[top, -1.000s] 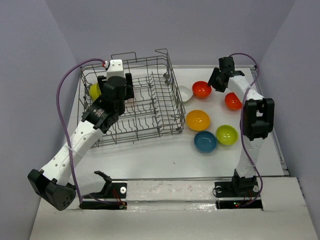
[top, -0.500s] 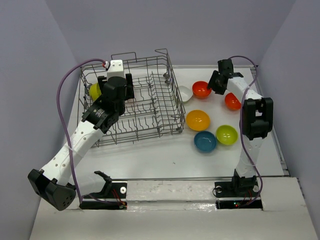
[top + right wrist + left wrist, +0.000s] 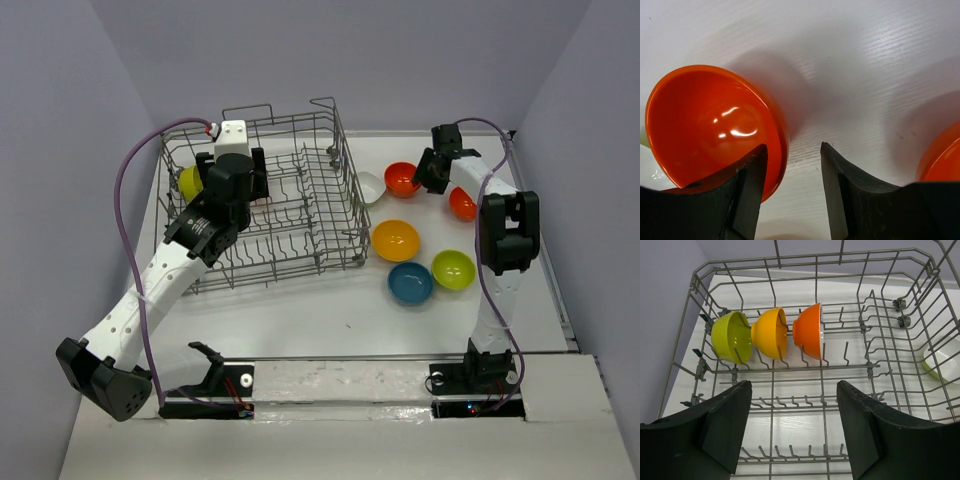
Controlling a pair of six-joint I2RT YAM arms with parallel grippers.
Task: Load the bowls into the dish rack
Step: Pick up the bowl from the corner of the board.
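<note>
The grey wire dish rack (image 3: 300,215) stands at the left, and my left gripper (image 3: 252,180) hangs open over it. In the left wrist view its empty jaws (image 3: 793,385) look down on the rack floor (image 3: 790,425). A lime green bowl (image 3: 730,337), an orange-yellow bowl (image 3: 771,333) and a red-orange bowl (image 3: 810,331) stand on edge in the back row. My right gripper (image 3: 432,178) is down at a red-orange bowl (image 3: 403,179). It is open (image 3: 793,147) and straddles that bowl's (image 3: 710,125) rim, with the left finger (image 3: 747,185) inside the bowl and the right finger (image 3: 845,190) on the table side.
On the table right of the rack lie a white bowl (image 3: 371,187), a second red-orange bowl (image 3: 463,204), an orange-yellow bowl (image 3: 396,240), a teal bowl (image 3: 410,283) and a lime green bowl (image 3: 453,269). The rack's tall wire side (image 3: 345,170) stands near the white bowl.
My right gripper has come down a little onto the red-orange bowl's rim and its jaws have narrowed slightly. The left arm has not moved.
</note>
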